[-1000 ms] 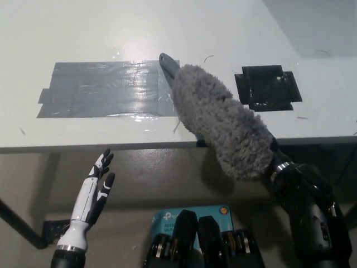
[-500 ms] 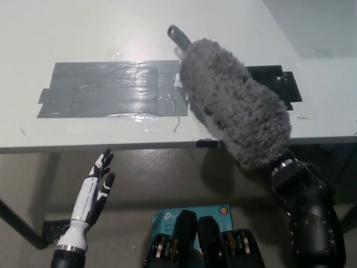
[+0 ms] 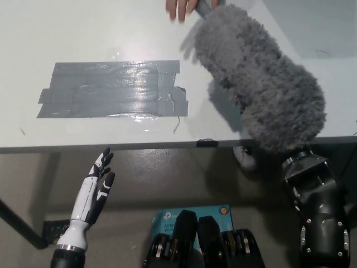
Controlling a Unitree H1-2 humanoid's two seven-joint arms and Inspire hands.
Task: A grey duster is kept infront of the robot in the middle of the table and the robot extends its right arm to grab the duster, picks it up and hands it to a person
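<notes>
Currently, right arm: the black right arm (image 3: 319,215) rises from the lower right corner and reaches up and forward over the table's near edge.
Right hand: it is hidden behind the fluffy head of the duster, so the state of its fingers cannot be told; only the wrist shows below the fluff.
Duster: the grey duster (image 3: 259,78) is held up above the table's right part, slanting from the lower right toward the top middle, its thick shaggy head covering most of that diagonal.
Duster handle: the grey handle tip (image 3: 205,6) sticks out of the fluff at the top edge of the picture.
Person: a person's hand (image 3: 181,7) comes in at the top edge, fingers pointing down, just beside the handle tip; whether it touches the handle cannot be told.
Left hand: the white left hand (image 3: 95,194) rests at the lower left, below the table's edge, holding nothing, its fingers straight and slightly spread.
Writing: a teal box (image 3: 189,215) on the floor at the bottom middle carries white lettering that is partly covered and too small to read with certainty.
Surface: the white table (image 3: 83,33) bears a wide patch of shiny grey tape (image 3: 111,89) left of centre.
Room: under the table lies a dull grey-brown floor (image 3: 167,178), with a dark table leg (image 3: 19,226) slanting at the far left.
</notes>
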